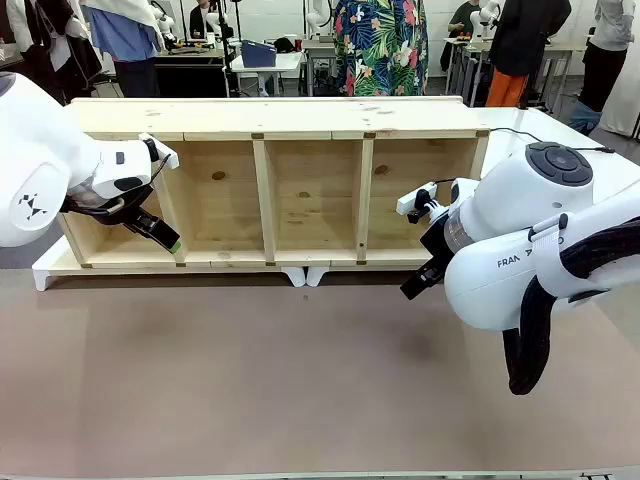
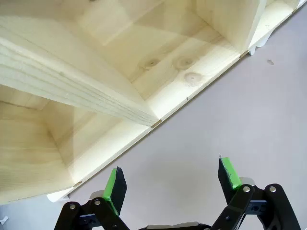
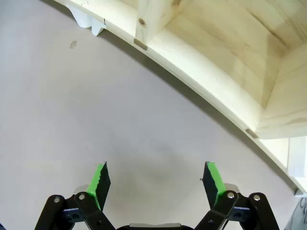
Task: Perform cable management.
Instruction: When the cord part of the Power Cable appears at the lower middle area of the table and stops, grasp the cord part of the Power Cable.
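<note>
Table (image 1: pixel 250 380): cable (image 1: pixel 520 130) behind shelf (image 1: pixel 270 200), well apart from spread fingers (image 3: pixel 213 179).

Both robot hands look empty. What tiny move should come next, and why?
Probably lift the right gripper toward the thin black cable lying behind the right end of the wooden shelf. It and the left gripper have open, empty fingers over the table in front of the shelf, and the cable lies on the right arm's side.

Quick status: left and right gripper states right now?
Left gripper: open, holding nothing.
Right gripper: open, holding nothing.
</note>
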You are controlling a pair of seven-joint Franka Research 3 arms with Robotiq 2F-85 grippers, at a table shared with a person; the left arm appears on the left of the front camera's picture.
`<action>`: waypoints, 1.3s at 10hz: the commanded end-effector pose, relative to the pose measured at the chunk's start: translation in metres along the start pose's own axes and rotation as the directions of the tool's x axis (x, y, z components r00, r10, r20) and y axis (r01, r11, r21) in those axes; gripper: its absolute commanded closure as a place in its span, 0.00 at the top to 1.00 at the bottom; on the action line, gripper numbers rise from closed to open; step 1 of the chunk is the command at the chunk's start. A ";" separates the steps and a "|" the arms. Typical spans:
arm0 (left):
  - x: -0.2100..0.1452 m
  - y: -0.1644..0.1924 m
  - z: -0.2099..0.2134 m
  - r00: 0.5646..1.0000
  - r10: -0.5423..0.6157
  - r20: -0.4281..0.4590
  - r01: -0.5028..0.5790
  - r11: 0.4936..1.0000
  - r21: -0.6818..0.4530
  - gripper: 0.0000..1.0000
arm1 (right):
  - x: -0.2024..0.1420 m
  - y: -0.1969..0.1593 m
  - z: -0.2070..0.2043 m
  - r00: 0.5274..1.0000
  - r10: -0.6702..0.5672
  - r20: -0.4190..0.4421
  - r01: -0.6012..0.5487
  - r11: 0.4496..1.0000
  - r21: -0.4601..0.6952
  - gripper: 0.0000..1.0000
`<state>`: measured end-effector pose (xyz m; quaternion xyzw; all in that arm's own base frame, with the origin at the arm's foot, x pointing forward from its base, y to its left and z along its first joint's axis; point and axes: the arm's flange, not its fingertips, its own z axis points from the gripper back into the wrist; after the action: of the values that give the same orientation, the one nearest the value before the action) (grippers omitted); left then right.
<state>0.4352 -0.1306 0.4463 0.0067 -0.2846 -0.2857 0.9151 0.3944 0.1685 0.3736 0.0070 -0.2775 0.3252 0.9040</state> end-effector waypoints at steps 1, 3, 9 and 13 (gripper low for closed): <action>-0.001 0.001 0.000 1.000 0.005 0.000 -0.005 1.000 -0.001 1.00 | 0.000 0.000 0.000 1.000 -0.004 0.000 0.004 1.000 0.001 1.00; -0.001 0.001 0.000 1.000 0.005 0.000 -0.005 1.000 -0.001 1.00 | 0.000 0.000 0.000 1.000 -0.004 0.000 0.004 1.000 0.001 1.00; -0.001 0.001 0.000 1.000 0.005 0.000 -0.005 1.000 -0.001 1.00 | 0.000 0.000 0.000 1.000 -0.004 0.000 0.004 1.000 0.001 1.00; 0.000 -0.014 0.026 0.999 -0.022 -0.049 0.023 0.999 0.034 1.00 | -0.004 0.017 0.035 0.999 0.040 0.036 -0.039 0.998 -0.047 1.00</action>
<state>0.4269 -0.1372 0.4544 0.0158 -0.2747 -0.2966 0.9145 0.3896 0.1753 0.3900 -0.0009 -0.2942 0.3385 0.8938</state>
